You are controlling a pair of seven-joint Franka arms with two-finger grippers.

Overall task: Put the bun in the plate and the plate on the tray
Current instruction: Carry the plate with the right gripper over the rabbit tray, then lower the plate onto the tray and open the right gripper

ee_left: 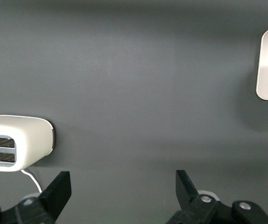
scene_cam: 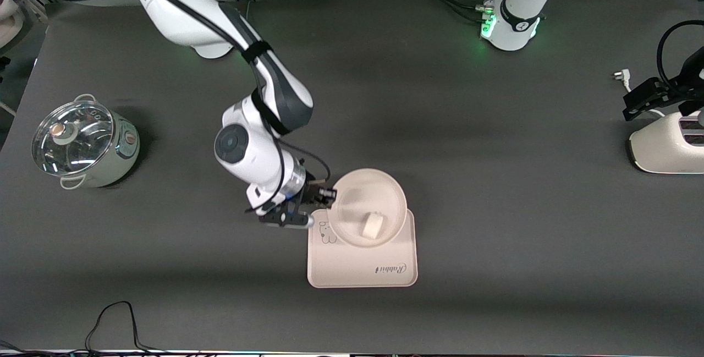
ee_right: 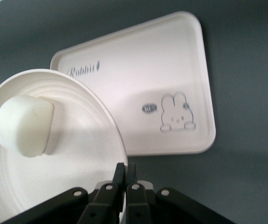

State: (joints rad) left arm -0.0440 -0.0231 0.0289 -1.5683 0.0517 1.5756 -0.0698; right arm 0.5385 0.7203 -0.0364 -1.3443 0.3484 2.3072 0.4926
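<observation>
My right gripper [scene_cam: 329, 195] is shut on the rim of the round cream-pink plate [scene_cam: 352, 181], at the side toward the right arm's end of the table. The off-white bun [scene_cam: 373, 225] lies in the plate. The plate is over the part of the rectangular tray [scene_cam: 357, 269] farther from the front camera and overhangs its edge. In the right wrist view the fingers [ee_right: 126, 170] pinch the plate [ee_right: 68, 177], the bun [ee_right: 24, 126] lies in it, and the tray [ee_right: 147, 70] shows its rabbit drawing. My left gripper [scene_cam: 643, 101] waits, open and empty [ee_left: 123, 179], over the table beside the toaster.
A white toaster [scene_cam: 668, 148] stands at the left arm's end of the table, also in the left wrist view [ee_left: 17, 140]. A pot with a glass lid [scene_cam: 82, 142] stands at the right arm's end. A cable [scene_cam: 115, 324] lies by the front edge.
</observation>
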